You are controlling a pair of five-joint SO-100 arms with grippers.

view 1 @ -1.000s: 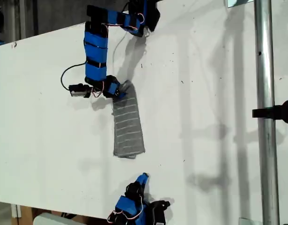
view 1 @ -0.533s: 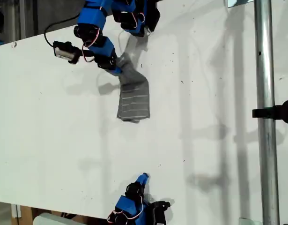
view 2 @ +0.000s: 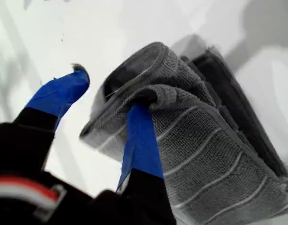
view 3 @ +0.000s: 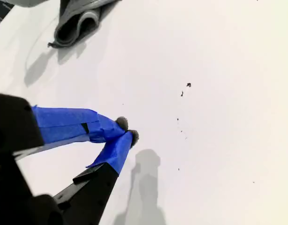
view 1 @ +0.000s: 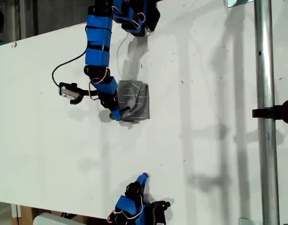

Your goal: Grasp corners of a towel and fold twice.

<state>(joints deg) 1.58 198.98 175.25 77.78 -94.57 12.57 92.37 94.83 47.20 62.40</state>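
towel (view 1: 134, 101): dark grey, thin pale stripes | fingers (view 2: 141, 140): blue | table (view 1: 204, 93): white

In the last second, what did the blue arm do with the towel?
My first tool lifted the far end of the towel and brought it back over the near end, so the long strip became a short folded bundle. Its jaws are now spread, one tucked inside a fold. My second tool stayed parked, shut.

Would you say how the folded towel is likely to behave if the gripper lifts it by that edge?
The towel would probably droop, since it curls softly around my first gripper. Its stacked layers may unfold. It looks light.
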